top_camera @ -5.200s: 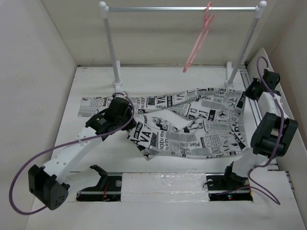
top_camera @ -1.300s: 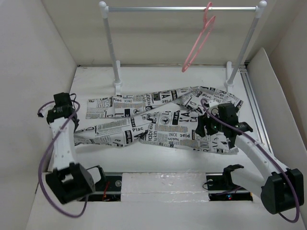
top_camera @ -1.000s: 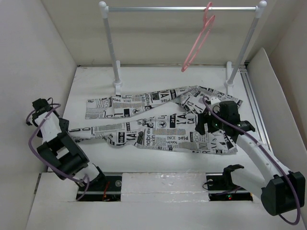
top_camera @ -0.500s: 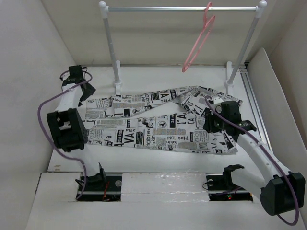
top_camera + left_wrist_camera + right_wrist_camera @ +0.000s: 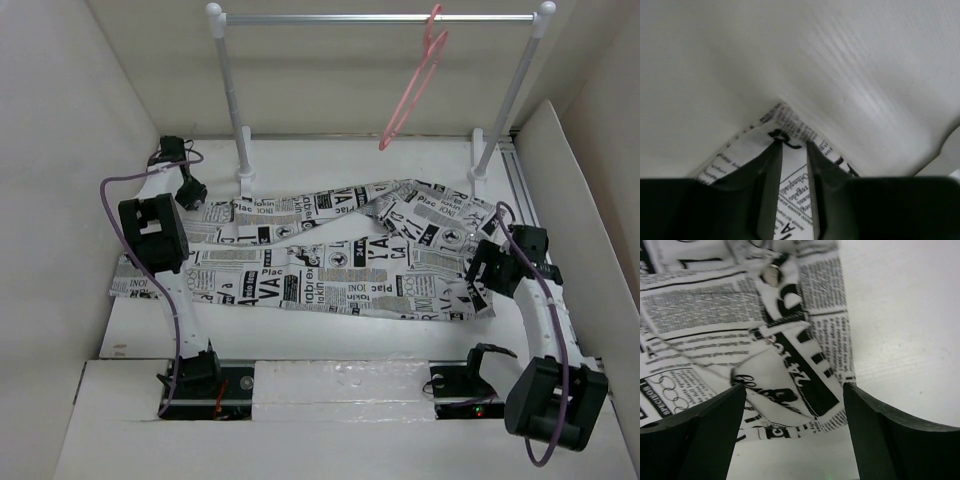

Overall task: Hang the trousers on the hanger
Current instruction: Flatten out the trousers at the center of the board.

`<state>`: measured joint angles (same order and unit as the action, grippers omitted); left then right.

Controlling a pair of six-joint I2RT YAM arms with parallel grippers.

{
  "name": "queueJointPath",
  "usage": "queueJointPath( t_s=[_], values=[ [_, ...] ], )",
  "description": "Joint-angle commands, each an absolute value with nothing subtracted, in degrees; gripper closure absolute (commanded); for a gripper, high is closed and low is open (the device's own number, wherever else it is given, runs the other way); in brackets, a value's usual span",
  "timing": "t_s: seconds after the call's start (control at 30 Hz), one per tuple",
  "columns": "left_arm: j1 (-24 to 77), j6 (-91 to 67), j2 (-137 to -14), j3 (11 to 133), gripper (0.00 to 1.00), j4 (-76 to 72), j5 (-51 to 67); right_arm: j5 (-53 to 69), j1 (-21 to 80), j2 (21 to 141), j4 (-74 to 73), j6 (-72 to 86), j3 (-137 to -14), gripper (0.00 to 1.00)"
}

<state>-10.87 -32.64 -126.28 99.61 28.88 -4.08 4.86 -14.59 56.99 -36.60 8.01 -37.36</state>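
Observation:
The trousers (image 5: 330,262) lie flat across the table, waist at the right and both legs stretched to the left. The pink hanger (image 5: 415,85) hangs from the rail, well behind them. My left gripper (image 5: 192,192) is at the cuff of the far leg. In the left wrist view its jaws (image 5: 792,142) have closed to a narrow slit with the printed cloth (image 5: 795,175) of that cuff's corner between them. My right gripper (image 5: 482,272) hovers over the near right corner of the waist. In the right wrist view it (image 5: 794,390) stands wide open above the cloth (image 5: 715,315), holding nothing.
A white-and-silver rail (image 5: 330,18) on two posts (image 5: 240,140) crosses the back of the table. White walls close in both sides. The left arm's cable (image 5: 125,180) loops near the left wall. A slanted panel (image 5: 580,200) stands at the right.
My left arm swung from the left wall to the far leg's cuff and its jaws narrowed there. The right gripper moved from the middle of the waist to its right edge. The legs now lie straighter.

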Motion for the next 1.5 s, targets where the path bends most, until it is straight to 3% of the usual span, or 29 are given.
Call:
queueJointPath(
  t_s=[0.0,0.1,0.3,0.33,0.37,0.4,0.43,0.5,0.53,0.8,0.9,1.3,1.33,1.37,1.4,1.43,1.47],
  values=[
    [-11.2,-33.8,-130.4,102.6,0.81,29.4,-1.1,2.6,-16.3,57.9,-39.6,11.7,-36.4,0.16],
    [-11.2,-34.0,-132.4,105.6,1.00,30.2,-2.5,2.0,-16.9,60.3,-38.4,14.6,-35.0,0.14],
    [-13.0,-36.2,-133.3,110.2,1.00,30.6,-4.4,9.4,-16.9,69.8,-33.2,17.7,-30.4,0.17],
    [-13.6,-36.8,-133.3,110.7,1.00,30.5,-4.7,9.6,-16.9,70.3,-32.3,18.2,-29.9,0.29],
    [-15.0,-38.3,-132.8,111.4,1.00,30.3,-4.7,9.8,-16.9,70.7,-31.3,18.9,-29.4,0.52],
    [-15.0,-39.2,-132.4,111.7,1.00,30.2,-4.3,9.9,-16.9,71.0,-30.9,19.1,-29.4,0.52],
    [-16.4,-40.1,-131.8,111.8,1.00,29.3,-3.0,9.9,-17.4,71.5,-30.8,19.2,-29.8,0.78],
    [-17.2,-41.3,-129.7,111.4,1.00,27.5,-1.7,7.8,-17.4,71.8,-31.9,19.0,-31.0,0.98],
    [-17.2,-42.1,-128.9,111.8,1.00,27.1,-1.3,6.8,-17.4,71.4,-32.7,18.7,-32.0,1.00],
    [-17.2,-42.9,-115.6,112.5,1.00,21.5,-3.5,-4.7,-23.1,61.4,-43.1,13.0,-41.7,1.00],
    [-17.2,-42.4,-114.7,116.3,1.00,22.8,-4.1,-3.6,-25.5,59.6,-45.7,10.9,-43.1,1.00],
    [-17.8,-39.8,-118.7,113.0,1.00,21.8,-2.6,0.4,-26.0,60.0,-57.4,7.0,-51.8,1.00],
    [-15.6,-38.7,-116.6,107.7,1.00,22.4,-2.6,-0.5,-26.6,62.5,-52.7,3.3,-52.6,0.74],
    [-14.9,-38.4,-116.5,107.7,1.00,22.4,-2.6,-0.5,-26.6,62.5,-51.3,3.3,-52.6,0.74],
    [-14.4,-38.4,-114.5,102.3,1.00,22.2,-3.2,2.2,-26.6,63.4,-50.4,2.2,-53.5,0.63],
    [-14.4,-38.5,-112.9,98.9,0.89,21.7,-3.3,4.6,-26.6,65.5,-49.6,1.3,-53.8,0.46],
    [-14.4,-38.8,-111.0,95.0,0.79,18.8,-2.0,6.1,-26.6,65.9,-48.0,1.1,-53.7,0.38]
  ],
)
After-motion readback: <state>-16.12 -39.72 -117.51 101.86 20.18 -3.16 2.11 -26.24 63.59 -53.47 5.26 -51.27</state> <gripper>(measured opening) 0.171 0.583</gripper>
